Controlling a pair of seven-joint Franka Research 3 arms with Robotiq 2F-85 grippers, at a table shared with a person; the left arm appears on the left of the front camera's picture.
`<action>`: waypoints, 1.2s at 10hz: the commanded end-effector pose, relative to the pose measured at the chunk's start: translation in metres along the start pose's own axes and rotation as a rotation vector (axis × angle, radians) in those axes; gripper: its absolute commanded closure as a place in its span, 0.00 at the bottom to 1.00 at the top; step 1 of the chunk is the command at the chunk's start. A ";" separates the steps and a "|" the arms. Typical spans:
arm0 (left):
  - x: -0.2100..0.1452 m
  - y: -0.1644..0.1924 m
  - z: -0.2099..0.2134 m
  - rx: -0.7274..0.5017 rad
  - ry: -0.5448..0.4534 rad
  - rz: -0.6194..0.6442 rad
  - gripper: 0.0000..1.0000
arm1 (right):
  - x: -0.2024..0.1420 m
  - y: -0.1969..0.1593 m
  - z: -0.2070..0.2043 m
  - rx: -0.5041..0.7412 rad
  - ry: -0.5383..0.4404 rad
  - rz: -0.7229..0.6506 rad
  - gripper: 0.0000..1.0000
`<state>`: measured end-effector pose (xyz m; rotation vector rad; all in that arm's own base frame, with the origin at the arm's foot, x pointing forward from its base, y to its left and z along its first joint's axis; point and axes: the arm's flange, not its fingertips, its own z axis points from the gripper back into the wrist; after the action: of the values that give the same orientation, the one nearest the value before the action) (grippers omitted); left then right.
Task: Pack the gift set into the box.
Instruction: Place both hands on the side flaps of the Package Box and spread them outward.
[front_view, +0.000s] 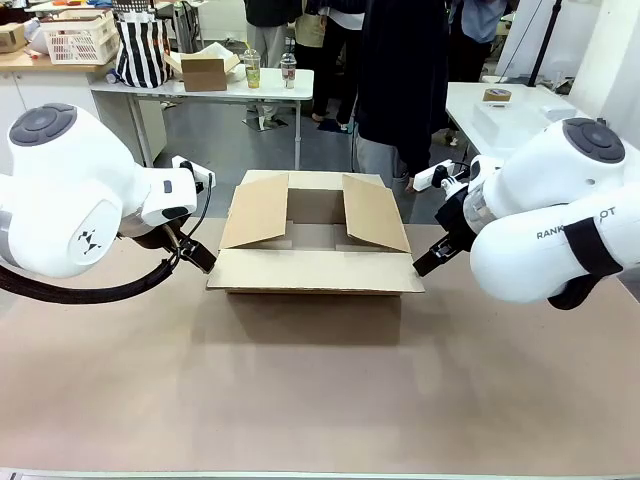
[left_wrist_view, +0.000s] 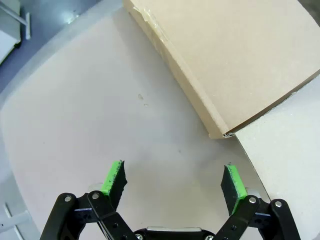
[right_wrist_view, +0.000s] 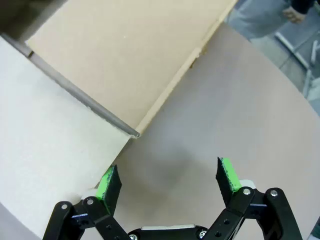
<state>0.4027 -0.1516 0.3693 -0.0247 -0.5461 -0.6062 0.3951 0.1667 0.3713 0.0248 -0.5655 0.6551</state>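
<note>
The brown desk (front_view: 320, 400) is seen across the lower half of the frame. At its middle the box (front_view: 315, 272) is set open, with the side flaps half raised and the near flap folded outward toward the camera. The left tool (front_view: 198, 255) is held just beside the box's lower-left corner, its pads spread wide with nothing between them. The right tool (front_view: 435, 258) — likewise spread and empty — is held close by the lower-right corner.

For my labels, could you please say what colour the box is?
The box is plain brown; front view.
</note>
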 end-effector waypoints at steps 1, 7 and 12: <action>0.001 0.000 0.001 0.001 -0.004 0.001 0.00 | 0.000 0.000 0.000 0.000 -0.002 0.000 0.00; 0.000 0.000 0.000 0.000 0.000 0.000 0.00 | 0.000 0.000 0.000 0.000 0.000 0.000 0.00; 0.001 -0.025 0.163 -0.169 0.078 0.021 0.00 | -0.005 -0.027 0.162 0.154 -0.003 -0.041 0.00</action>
<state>0.3260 -0.1494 0.4771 -0.1479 -0.3584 -0.5842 0.3362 0.1217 0.4881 0.1179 -0.4670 0.6003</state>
